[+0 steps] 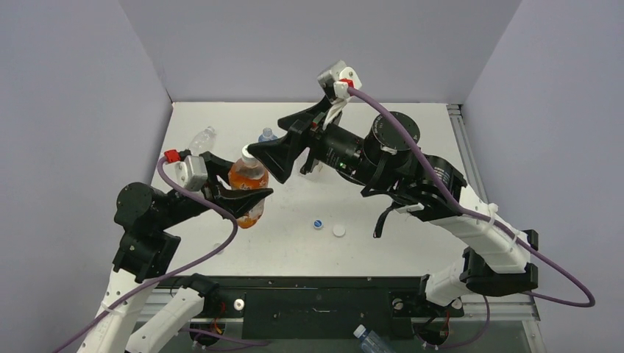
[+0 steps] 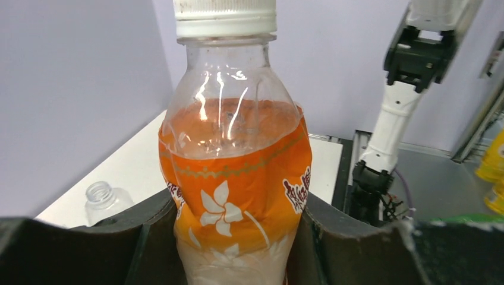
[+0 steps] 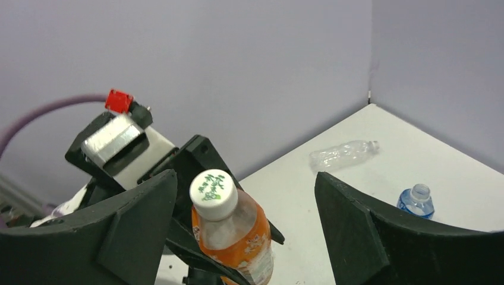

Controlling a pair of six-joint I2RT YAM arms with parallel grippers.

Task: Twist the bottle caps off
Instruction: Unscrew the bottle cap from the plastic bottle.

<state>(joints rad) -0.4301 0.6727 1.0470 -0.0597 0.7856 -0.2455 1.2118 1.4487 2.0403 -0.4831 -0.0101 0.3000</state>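
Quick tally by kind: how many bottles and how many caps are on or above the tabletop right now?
Bottles: 4 - orange bottle, two clear bottles, blue-labelled bottle
Caps: 4 - fitted white cap, two loose white caps, loose blue cap
Total: 8

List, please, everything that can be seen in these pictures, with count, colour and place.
orange bottle: one, orange label, upright in the left gripper
screwed-on cap: one, white, on the orange bottle
loose blue cap: one, blue and white, near middle of the table
loose white caps: two, white, one just right of the blue one, one at the near left of the table
clear bottles: two, capless, one lying far left, one upright below the right gripper
blue-labelled bottle: one, open neck, far middle
table: one, white
left gripper: black, shut on the orange bottle
right gripper: black, open near the screwed-on cap
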